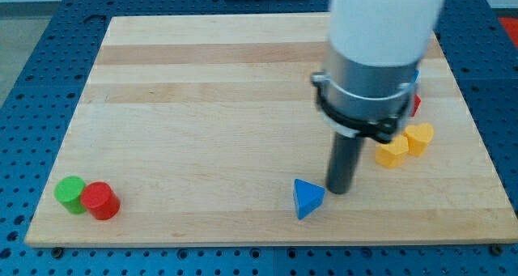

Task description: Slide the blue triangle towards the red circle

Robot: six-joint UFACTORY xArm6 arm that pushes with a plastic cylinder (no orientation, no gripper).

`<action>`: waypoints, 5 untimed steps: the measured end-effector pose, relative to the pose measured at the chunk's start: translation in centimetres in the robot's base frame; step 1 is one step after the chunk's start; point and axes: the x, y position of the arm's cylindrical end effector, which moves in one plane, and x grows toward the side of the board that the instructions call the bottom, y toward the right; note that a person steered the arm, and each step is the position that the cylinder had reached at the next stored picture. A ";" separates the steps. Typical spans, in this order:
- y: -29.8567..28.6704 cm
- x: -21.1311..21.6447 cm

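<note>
At the view's far left, near the bottom corner of the wooden tabletop (202,106), a green cylinder (70,193) stands touching the red circle (100,201), a short red cylinder just to its right and slightly lower. A wide stretch of bare wood lies between that pair and the blue triangle (307,198), which sits near the tabletop's bottom edge, a little right of centre. Just beside the triangle, on its right and slightly above, my tip (339,189) rests on the wood; it looks to be touching or very nearly touching the triangle's upper right side, though I cannot tell which. The arm carries no hand, only this dark rod, so nothing is gripped. Above the tip rises the grey and white body of the arm (374,57). Further right, two yellow blocks (405,143) sit close together, their exact shapes hard to make out. Behind the arm's collar a red block (415,104) and a sliver of a blue block (415,78) peek out, mostly hidden
</note>
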 end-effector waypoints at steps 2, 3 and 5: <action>2.0 4.6; -2.1 4.3; -13.4 -0.3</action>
